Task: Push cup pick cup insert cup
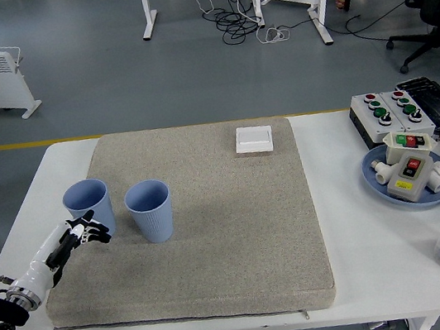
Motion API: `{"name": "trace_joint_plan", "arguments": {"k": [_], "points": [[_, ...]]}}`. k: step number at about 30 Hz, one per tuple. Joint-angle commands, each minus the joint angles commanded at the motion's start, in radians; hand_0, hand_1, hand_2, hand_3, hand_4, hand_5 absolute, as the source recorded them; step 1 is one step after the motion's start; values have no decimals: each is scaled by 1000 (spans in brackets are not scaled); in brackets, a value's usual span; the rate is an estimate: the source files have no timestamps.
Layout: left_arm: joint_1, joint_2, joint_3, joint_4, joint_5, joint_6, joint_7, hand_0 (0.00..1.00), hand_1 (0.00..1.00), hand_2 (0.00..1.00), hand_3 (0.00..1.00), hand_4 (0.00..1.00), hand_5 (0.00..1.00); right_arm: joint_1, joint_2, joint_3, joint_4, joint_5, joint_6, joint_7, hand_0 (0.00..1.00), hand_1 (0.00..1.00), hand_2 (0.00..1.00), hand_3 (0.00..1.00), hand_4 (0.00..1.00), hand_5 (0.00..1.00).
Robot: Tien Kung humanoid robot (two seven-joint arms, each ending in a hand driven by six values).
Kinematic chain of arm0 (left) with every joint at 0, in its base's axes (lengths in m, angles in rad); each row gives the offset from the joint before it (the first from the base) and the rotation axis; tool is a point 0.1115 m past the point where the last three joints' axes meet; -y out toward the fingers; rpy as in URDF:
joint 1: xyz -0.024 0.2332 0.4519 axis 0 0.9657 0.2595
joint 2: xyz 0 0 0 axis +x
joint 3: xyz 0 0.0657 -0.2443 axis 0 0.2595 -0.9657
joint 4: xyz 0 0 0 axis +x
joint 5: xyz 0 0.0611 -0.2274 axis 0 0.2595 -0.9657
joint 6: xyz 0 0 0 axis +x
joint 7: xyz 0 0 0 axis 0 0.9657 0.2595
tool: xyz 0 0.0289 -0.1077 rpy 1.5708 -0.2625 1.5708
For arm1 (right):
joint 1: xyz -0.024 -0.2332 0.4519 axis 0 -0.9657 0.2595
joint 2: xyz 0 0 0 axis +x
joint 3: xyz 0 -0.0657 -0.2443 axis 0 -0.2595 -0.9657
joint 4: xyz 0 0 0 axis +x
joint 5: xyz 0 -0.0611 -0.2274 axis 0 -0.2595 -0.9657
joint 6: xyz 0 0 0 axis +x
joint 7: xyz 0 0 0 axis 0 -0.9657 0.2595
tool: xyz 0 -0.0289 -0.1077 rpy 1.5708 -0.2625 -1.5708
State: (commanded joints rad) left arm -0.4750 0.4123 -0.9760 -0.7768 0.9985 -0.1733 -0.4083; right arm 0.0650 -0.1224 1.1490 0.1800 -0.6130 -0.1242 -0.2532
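Left hand [87,233], fingers loosely spread, holding nothing, sits at 6 o'clock of left cup [88,204], prob. to nudge it toward back of mat.

We see two ribbed light-blue plastic cups, one [88,204] left of the other [150,210], upright and apart on a beige fabric mat [240,237]. Our black-and-white left hand [82,232] touches the left cup's base, fingers extended.
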Motion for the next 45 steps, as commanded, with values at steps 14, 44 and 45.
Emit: {"name": "trace_joint_plan", "arguments": {"k": [14,44,45], "points": [[-71,-21,67,85,-47,-7,-16,726,504,474,463,605,998,1,-1,-1,0,-2,0,0,724,649,648,577,126,471],[-217,-45,167,272,-109,-22,-31,744,506,475,461,586,998,9,1,-20,0,8,5,1,724,649,648,577,127,473],[-221,-47,171,281,-112,-23,-30,744,506,475,461,586,998,10,1,-20,0,7,5,1,724,649,648,577,127,473]]}}
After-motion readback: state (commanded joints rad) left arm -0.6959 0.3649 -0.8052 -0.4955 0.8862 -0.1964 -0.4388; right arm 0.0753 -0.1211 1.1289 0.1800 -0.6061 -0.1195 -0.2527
